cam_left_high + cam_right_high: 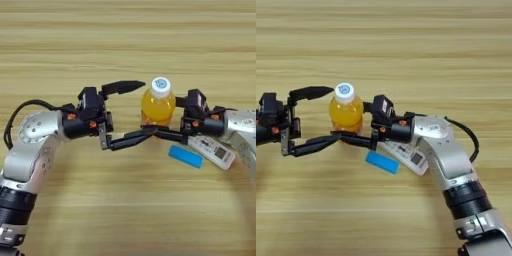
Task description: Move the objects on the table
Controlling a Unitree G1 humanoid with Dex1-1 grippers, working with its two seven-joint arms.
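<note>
Bottle [158, 106] upright mid-tabletop [125, 40]; left gripper [129, 113] spread wide beside it; right gripper [353, 122] at its other side, closure unclear; block [185, 156], remote [215, 151] near; advised: one gripper only, squeezing below cap.

Bottle [158, 104] between grippers; block [186, 156], remote [216, 151] right.

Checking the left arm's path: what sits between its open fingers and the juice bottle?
The right gripper's finger: it sits between the left gripper's lower finger and the juice bottle in both views. The right gripper flanks its other side.
</note>
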